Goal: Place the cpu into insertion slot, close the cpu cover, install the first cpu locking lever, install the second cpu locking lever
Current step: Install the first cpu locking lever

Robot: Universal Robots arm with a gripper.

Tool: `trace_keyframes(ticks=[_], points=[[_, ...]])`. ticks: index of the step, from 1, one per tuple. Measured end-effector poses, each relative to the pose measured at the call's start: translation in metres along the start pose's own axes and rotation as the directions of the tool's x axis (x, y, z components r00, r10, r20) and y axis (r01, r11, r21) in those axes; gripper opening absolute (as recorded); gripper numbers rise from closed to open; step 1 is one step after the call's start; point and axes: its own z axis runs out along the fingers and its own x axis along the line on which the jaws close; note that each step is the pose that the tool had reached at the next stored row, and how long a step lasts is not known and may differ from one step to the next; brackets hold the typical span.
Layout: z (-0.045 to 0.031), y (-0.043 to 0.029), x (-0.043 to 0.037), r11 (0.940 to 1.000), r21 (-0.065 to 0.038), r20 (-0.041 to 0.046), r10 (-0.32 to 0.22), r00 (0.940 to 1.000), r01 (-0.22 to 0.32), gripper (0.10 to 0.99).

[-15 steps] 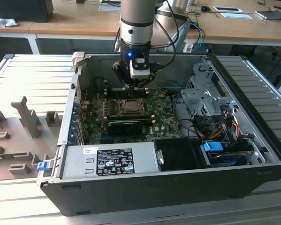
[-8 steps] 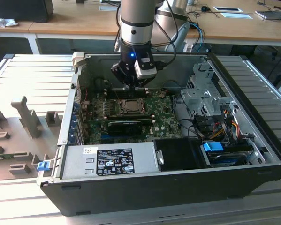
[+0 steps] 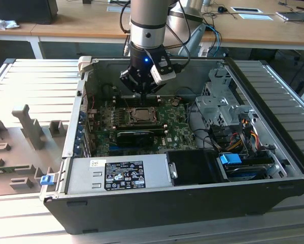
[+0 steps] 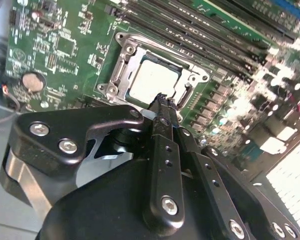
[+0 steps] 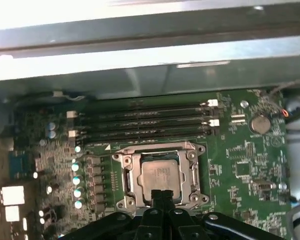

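The cpu [image 5: 160,174] [image 4: 152,80] lies flat in the insertion slot [image 5: 120,159] in the middle of the green motherboard [image 3: 177,127]; its pale face shows in both wrist views. The silvery cpu cover [image 5: 135,172] [image 4: 120,70] lies down around the chip. Thin metal levers [image 5: 195,170] run along the socket's sides. My gripper [image 5: 162,193] [image 4: 163,100] [image 3: 143,92] hangs just above the socket's near edge, its black fingers pressed together with nothing between them. In the exterior view the socket [image 3: 140,116] sits directly below the gripper.
The board lies inside an open computer case [image 3: 86,66]. Long black memory slots [image 5: 144,122] run beside the socket, and a coin battery [image 5: 260,123] lies near them. A power supply [image 3: 121,173], a drive cage [image 3: 217,101] and loose cables [image 3: 238,137] crowd the case.
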Motion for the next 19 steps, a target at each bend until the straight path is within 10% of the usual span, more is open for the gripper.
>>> trace_keyframes(ticks=[6,13,19], points=[[0.0001,-0.0001,0.0015,0.9964,-0.002,0.0042,-0.085,0.9964,0.085,0.106],[0.0003,-0.0009,0.0089,0.9936,-0.013,0.0312,-0.111,0.9933,0.112,0.106],[0.0007,-0.0015,0.0179,0.9885,-0.072,0.0376,-0.131,0.9907,0.133,0.106]])
